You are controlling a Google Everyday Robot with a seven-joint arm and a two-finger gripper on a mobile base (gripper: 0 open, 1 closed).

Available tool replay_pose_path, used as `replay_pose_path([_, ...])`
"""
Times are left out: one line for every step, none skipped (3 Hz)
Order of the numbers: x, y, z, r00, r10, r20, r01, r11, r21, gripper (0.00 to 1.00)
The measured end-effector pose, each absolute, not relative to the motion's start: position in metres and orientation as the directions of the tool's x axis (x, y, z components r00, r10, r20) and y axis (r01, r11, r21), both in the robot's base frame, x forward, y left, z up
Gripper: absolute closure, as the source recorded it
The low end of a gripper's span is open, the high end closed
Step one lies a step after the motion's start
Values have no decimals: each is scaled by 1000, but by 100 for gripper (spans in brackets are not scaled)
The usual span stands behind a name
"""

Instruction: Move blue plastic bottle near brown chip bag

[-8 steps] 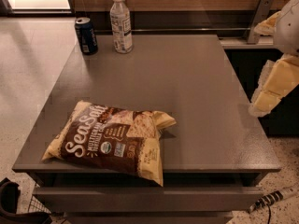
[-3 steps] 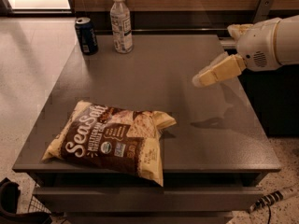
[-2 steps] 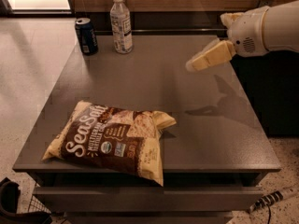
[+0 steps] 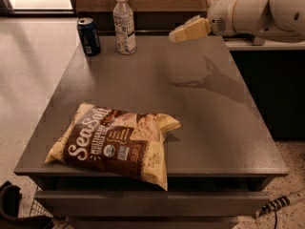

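Observation:
The blue plastic bottle point(image 4: 124, 24), clear with a white cap and a white label, stands upright at the far left of the grey table point(image 4: 205, 128). The brown chip bag point(image 4: 112, 140) with white "Sea Salt" lettering lies flat at the near left, partly over the front edge. My gripper point(image 4: 175, 35) hangs above the far middle of the table, to the right of the bottle and apart from it, pointing left. It holds nothing.
A short dark blue soda can point(image 4: 89, 36) stands left of the bottle, near the far left corner. A dark counter point(image 4: 267, 70) borders the table on the right. A cable point(image 4: 276, 204) lies on the floor at the lower right.
My arm has swung in from the right side of the table, up and to the left, toward the far edge and closer to the bottle. The bottle, can and bag have not moved.

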State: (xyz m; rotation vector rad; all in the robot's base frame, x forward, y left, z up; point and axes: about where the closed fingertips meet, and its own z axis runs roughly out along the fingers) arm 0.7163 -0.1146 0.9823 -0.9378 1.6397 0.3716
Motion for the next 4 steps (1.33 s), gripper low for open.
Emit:
replay_pose_path([753,-95,978,-7,-326,-945,-723,654,-220,0])
replay_pose_path([786,-61,970,9,-282,-959,-747,636,-194,0])
replay_pose_path([811,-23,961,9,-262,-965,-786,595,-169,0])
replay_pose_path([827,7,954,10,-244,-970,-813,562,-150,0])
